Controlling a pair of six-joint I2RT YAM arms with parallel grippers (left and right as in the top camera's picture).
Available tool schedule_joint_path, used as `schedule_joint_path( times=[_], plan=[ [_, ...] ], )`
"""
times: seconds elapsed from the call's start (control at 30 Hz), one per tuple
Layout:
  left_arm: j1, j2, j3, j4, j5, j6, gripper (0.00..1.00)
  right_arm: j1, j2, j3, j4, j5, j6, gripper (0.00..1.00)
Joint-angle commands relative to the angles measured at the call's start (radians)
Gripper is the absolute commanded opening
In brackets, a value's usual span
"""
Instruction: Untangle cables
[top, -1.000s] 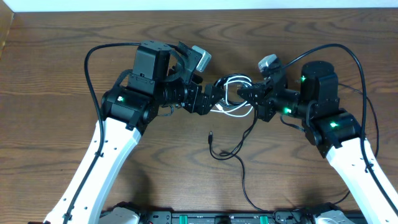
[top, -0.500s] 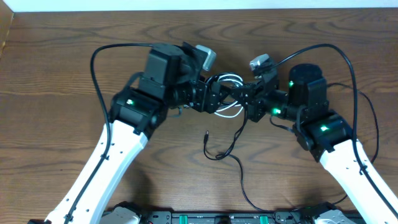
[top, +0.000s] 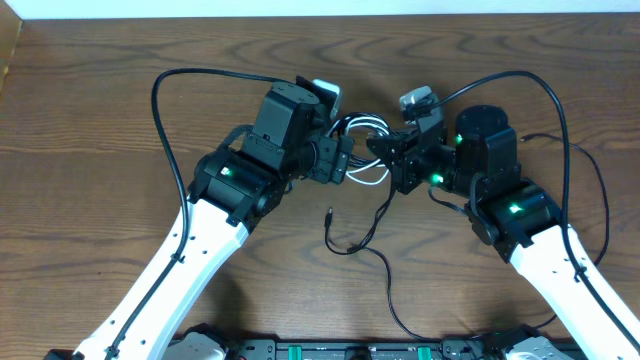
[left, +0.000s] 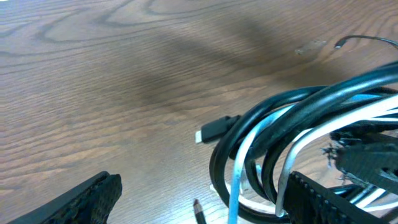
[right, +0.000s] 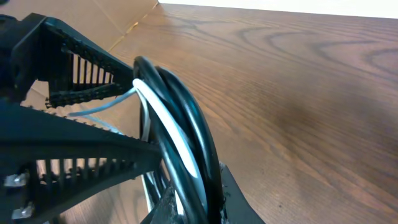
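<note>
A: What is the left gripper (top: 345, 160) doing?

B: It is spread wide and holds nothing. In its wrist view one finger (left: 93, 196) is low on the left and the other low on the right, with bare table (left: 124, 74) between them. The coil sits against the right-hand finger.

A: And the cords?

B: They are bunched in mid-table, between the two grippers and lifted off the wood. The black cord (top: 365, 235) makes several loops there. The white cord (top: 370, 180) is wound in among them and shows at the near side of the bunch.

A: Does anything trail loose?

B: Yes, the black cord. One strand drops from the bunch to the table and curls toward the near edge. A plug (top: 330, 214) lies on the wood just left of that strand. The left wrist view shows another plug end right beside the loops.

A: And the right gripper (top: 385, 148)?

B: It is pressed together on the black cord. In its wrist view the black loops arch up and run down between its fingers, with a white strand alongside
</note>
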Motion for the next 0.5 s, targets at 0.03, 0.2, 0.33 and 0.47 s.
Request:
schedule_joint_path(
  times=[0.03, 0.2, 0.33, 0.47],
  plan=[
    [0.006, 0.027, 0.007, -0.013, -0.084, -0.006, 0.84, -0.002, -0.004, 0.005, 0.009, 0.000, 0.018, 0.01],
    [0.006, 0.080, 0.007, -0.006, -0.084, -0.006, 0.84, -0.002, -0.004, 0.005, -0.003, -0.021, 0.018, 0.01],
    [0.006, 0.106, 0.007, 0.024, -0.082, -0.005, 0.64, -0.002, -0.004, 0.005, -0.010, -0.021, 0.018, 0.01],
    [0.006, 0.107, 0.007, 0.051, -0.070, 0.003, 0.47, -0.002, -0.004, 0.005, -0.010, -0.020, 0.017, 0.01]
  ],
)
